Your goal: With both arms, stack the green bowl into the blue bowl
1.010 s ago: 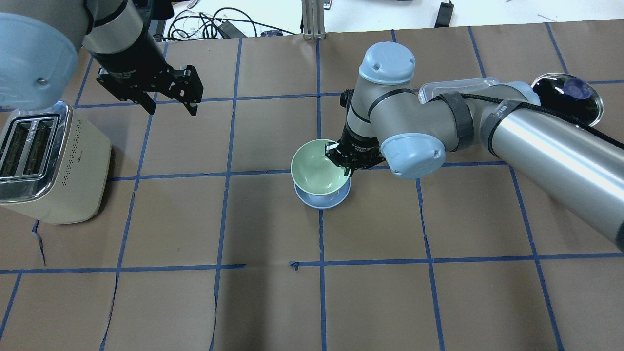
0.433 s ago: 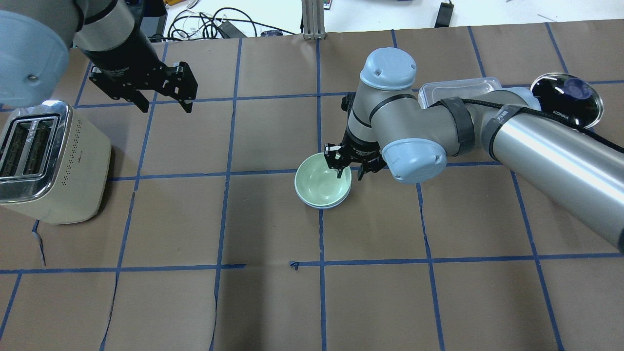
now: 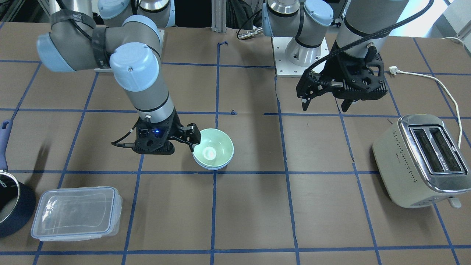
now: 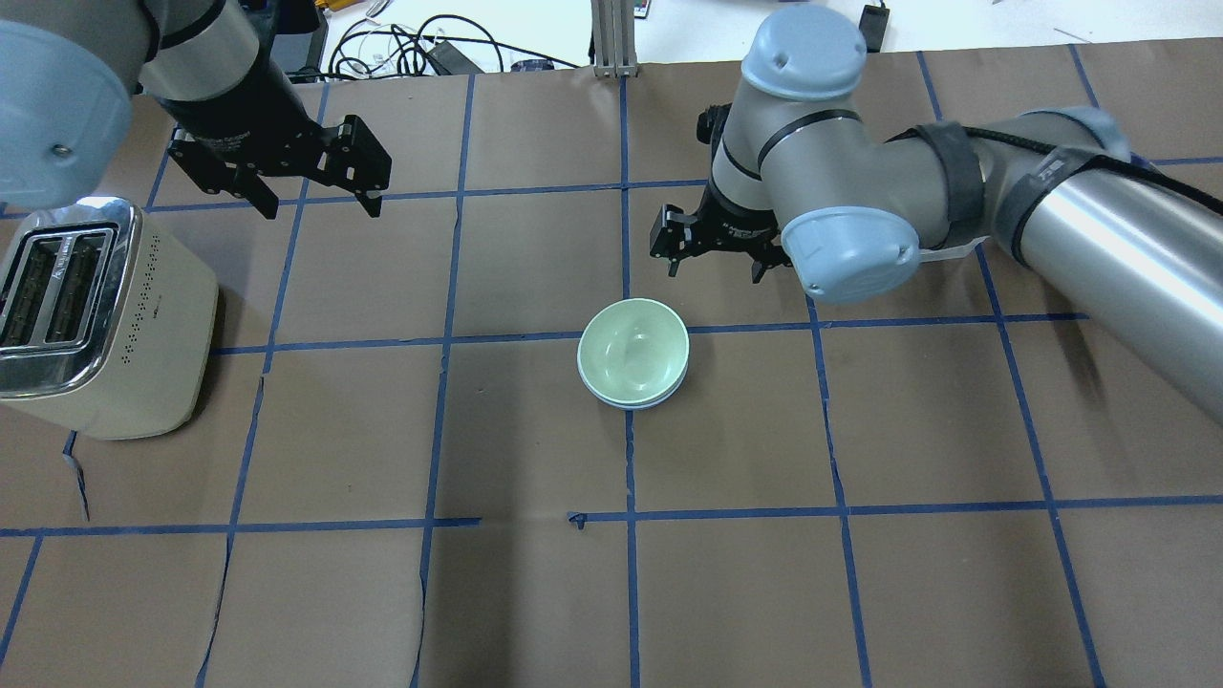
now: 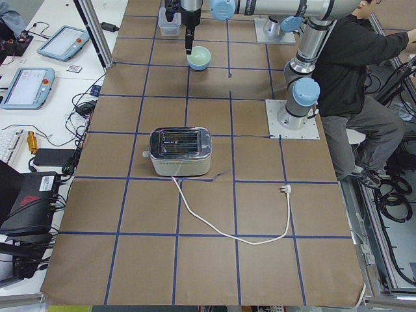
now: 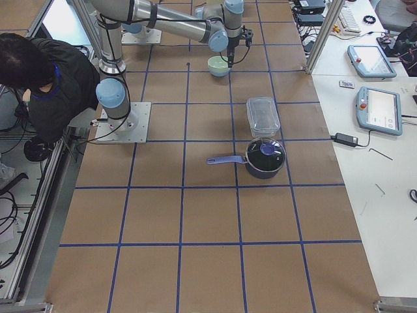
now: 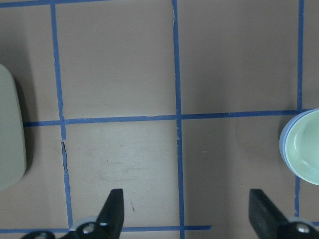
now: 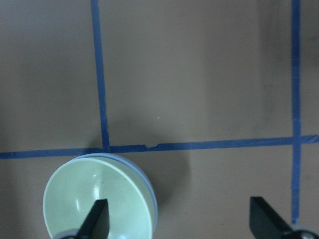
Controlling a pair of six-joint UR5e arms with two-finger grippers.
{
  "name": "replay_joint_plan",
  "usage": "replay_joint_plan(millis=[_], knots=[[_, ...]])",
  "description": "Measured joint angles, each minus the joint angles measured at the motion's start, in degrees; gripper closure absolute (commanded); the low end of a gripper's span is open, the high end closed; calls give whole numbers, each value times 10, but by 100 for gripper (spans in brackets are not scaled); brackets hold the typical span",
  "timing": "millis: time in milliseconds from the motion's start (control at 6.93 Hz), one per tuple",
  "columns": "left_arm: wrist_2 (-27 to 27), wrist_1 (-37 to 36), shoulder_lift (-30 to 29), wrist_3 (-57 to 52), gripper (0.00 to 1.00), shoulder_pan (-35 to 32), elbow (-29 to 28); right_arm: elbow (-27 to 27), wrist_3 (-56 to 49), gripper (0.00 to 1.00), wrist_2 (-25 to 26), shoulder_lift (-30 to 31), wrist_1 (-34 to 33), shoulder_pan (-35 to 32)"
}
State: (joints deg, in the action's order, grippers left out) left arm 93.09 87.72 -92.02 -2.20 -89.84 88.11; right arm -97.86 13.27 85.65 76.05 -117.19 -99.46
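Observation:
The mint-green bowl (image 4: 632, 349) sits nested inside the pale blue bowl (image 4: 638, 404) at the table's middle; only the blue rim shows under it. The pair also shows in the front view, green bowl (image 3: 212, 149) in blue bowl (image 3: 214, 168). My right gripper (image 4: 715, 266) is open and empty, raised beyond the bowls and clear of them; its wrist view shows the green bowl (image 8: 94, 204) below its left finger. My left gripper (image 4: 320, 199) is open and empty, high over the table's far left, near the toaster.
A cream toaster (image 4: 96, 315) stands at the left edge, its cord (image 3: 441, 84) trailing behind. A clear lidded container (image 3: 75, 213) and a dark pot (image 3: 11, 206) stand on the right arm's side. A person (image 5: 351, 65) sits by the robot's base.
The right gripper lowered the green bowl into the blue bowl, opened, then rose and drew back away from the bowls. The left gripper shifted slightly further left.

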Motion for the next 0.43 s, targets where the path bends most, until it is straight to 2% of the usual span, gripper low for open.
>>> replay_joint_plan(millis=[289,433], knots=[[-4,2,-1,4,0,0,-1,13,-57,0,26,39,40,60],[-6,6,-1,10,0,1,-2,15,-90,0,30,67,83,89]])
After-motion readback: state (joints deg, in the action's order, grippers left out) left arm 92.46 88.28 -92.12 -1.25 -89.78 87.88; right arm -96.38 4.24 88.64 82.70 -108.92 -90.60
